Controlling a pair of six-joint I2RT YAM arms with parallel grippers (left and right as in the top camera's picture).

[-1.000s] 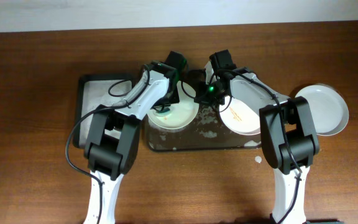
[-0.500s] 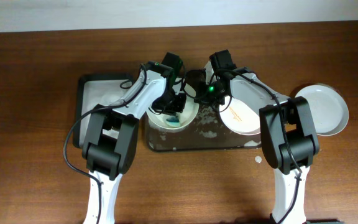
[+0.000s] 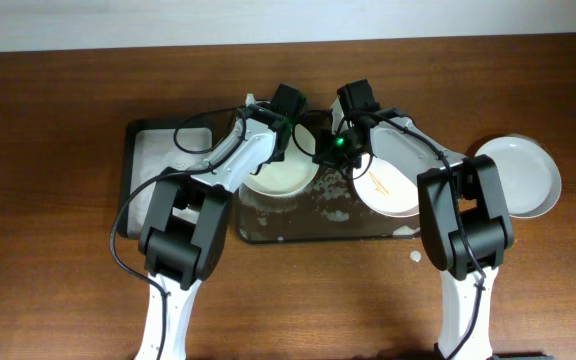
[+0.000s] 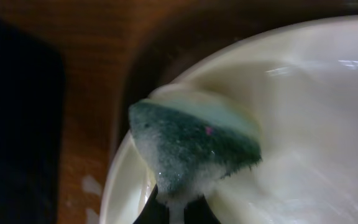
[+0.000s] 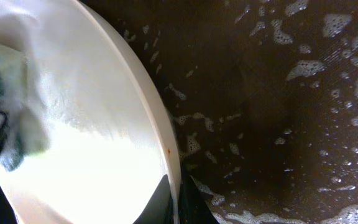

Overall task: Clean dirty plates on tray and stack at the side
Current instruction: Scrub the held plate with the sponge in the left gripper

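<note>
Brown tray (image 3: 288, 228): lies mid-desk between the two arms, its dark floor smeared and flecked with white soap foam.
Left plate (image 3: 280, 178): sits over the brown tray's left part, pale and glossy. Whether it lies flat or is tipped I cannot tell.
Streaked plate (image 3: 388, 182): on the brown tray's right part, with thin orange streaks on its face, partly covered by the right arm.
Outer plate (image 3: 524, 178): rests on the bare desk beyond the brown tray's right end, white and unmarked.
Sponge (image 4: 191, 146): teal-green with a pale layer, wet and foamy, lying against the left plate near its rim.
Left gripper (image 4: 174, 210): jaws closed on the sponge's lower end.
Right gripper (image 5: 176, 200): jaws closed on the left plate's rim, one finger on each side of it.
Black tray (image 3: 168, 126): smaller, pale grey inside, on the desk just left of the brown tray, partly under the left arm.
Desk (image 3: 58, 200): dark reddish wood.
</note>
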